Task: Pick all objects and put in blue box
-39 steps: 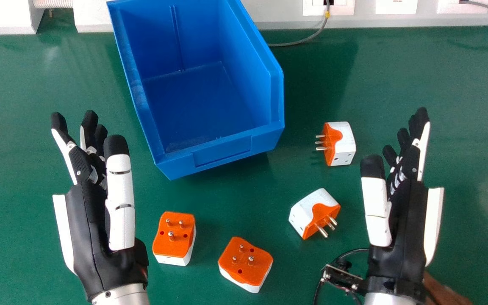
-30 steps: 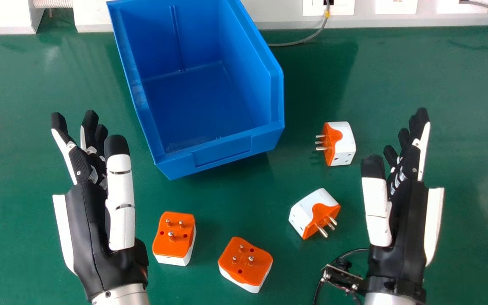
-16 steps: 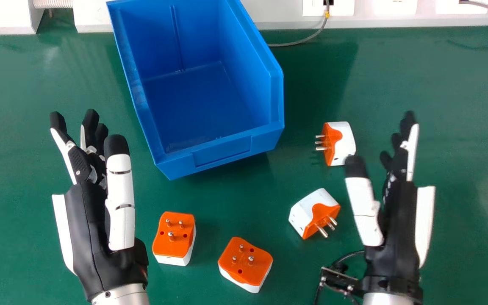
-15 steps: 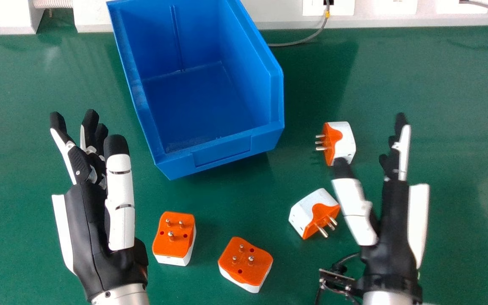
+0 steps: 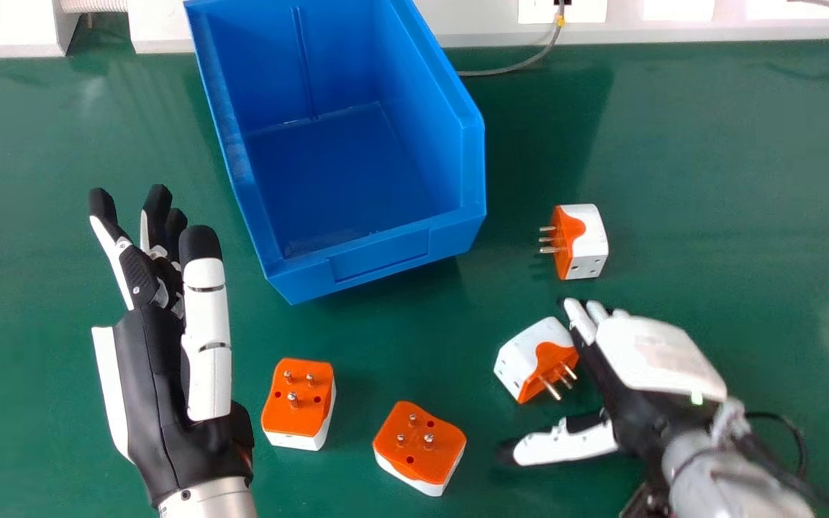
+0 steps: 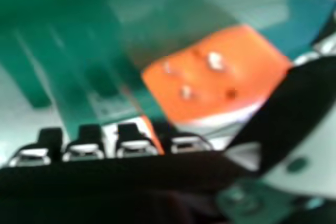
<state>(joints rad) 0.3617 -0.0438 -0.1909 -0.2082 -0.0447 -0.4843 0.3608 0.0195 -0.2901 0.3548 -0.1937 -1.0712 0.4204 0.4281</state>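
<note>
0 of 4 boxed: all four plug adapters (image 5: 419, 446) sit on the green table (image 5: 386, 338), all left for the blue box (image 5: 378, 255). Right hand (image 5: 648, 360) wide, holding nothing, beside one adapter (image 5: 526, 360); left hand (image 5: 159, 352) wide too.

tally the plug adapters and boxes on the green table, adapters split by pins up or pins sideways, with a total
Plug adapters, pins up: 2
Plug adapters, pins sideways: 2
Blue box: 1
Total: 5
</note>
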